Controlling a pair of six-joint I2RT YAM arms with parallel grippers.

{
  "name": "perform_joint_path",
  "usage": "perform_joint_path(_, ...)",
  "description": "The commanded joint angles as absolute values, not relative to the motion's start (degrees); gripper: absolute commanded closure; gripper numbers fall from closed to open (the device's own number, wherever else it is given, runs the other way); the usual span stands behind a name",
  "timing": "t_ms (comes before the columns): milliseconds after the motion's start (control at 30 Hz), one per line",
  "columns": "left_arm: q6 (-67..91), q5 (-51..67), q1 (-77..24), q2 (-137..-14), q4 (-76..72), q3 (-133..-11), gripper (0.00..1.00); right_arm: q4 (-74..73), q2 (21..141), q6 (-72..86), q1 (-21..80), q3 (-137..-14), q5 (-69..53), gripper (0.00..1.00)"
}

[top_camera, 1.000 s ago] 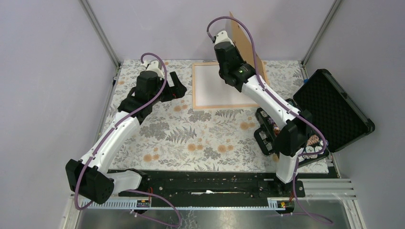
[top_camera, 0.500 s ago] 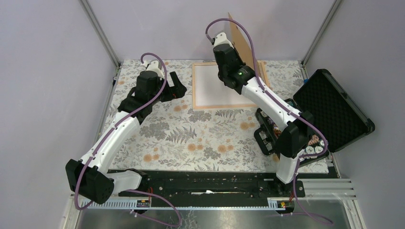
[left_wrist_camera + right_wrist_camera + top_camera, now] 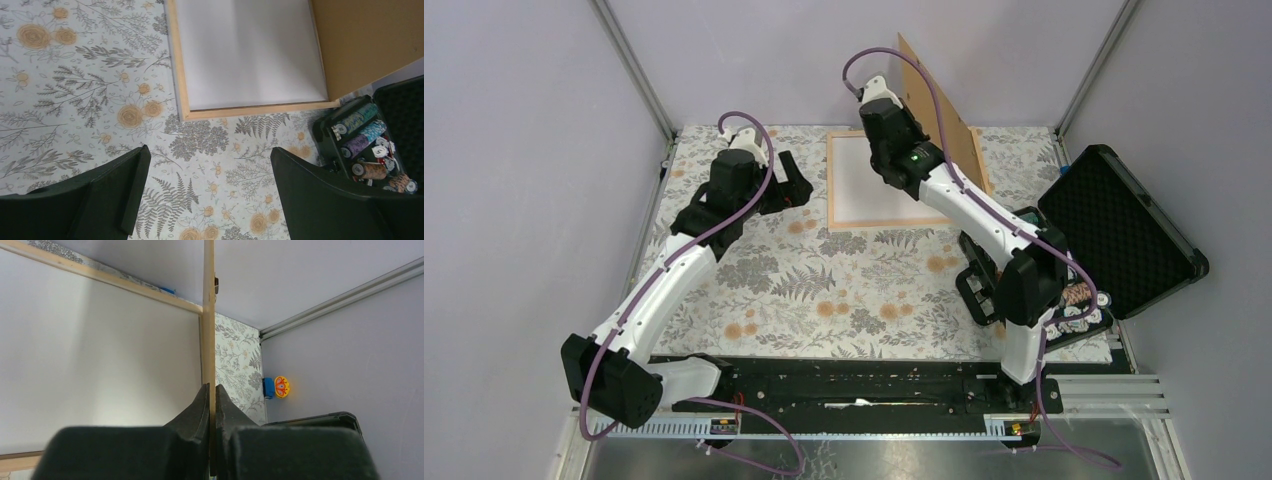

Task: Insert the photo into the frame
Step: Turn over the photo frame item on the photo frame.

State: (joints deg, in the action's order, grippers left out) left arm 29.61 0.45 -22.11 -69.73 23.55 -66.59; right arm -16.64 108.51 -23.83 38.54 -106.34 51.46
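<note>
The frame (image 3: 884,224) of light wood lies flat at the back of the flowered table, whitish inside its rails; the left wrist view shows its near rail (image 3: 250,109). The photo (image 3: 939,115) stands tilted on edge over the frame's right side, its brown board back (image 3: 370,40) facing right. My right gripper (image 3: 211,390) is shut on the photo's thin edge (image 3: 209,315), and its wrist (image 3: 892,125) hangs above the frame's right half. My left gripper (image 3: 789,185) stays open just left of the frame, nothing between its fingers (image 3: 125,185).
A black foam-lined case (image 3: 1124,230) lies open at the right table edge, with stacks of poker chips in its black base. A blue and orange toy (image 3: 277,387) sits by the right wall. Enclosure walls stand close behind.
My right arm has moved only slightly, and the photo with it. The left arm has not moved.
</note>
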Motion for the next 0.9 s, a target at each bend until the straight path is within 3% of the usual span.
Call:
perform_joint_path(0,28.1,-4.4,-22.3,-67.3,23.4,-67.9,0.01,-15.3,109.2,-26.4,38.8,-106.8,54.6,0.96)
perform_joint_path(100,27.7,-8.4,-22.3,-67.0,24.7,-68.5,0.01,-15.9,110.0,-26.1,38.8,-107.0,54.5,0.91)
perform_joint_path(167,27.7,-12.2,-22.3,-66.8,25.8,-68.9,0.01,-16.2,110.6,-25.4,38.9,-106.8,54.1,0.80)
perform_joint_path(367,27.2,-16.0,-22.2,-65.9,26.5,-69.3,0.01,-17.0,112.9,-22.5,39.2,-106.1,53.2,0.75)
perform_joint_path(767,27.2,-16.5,-21.6,-65.1,26.2,-68.9,0.01,-17.0,115.4,-19.6,39.7,-105.4,52.7,0.54)
perform_joint_path(867,27.2,-16.4,-21.6,-64.9,26.2,-68.8,0.01,-17.0,115.2,-19.0,39.9,-104.5,52.0,0.41)
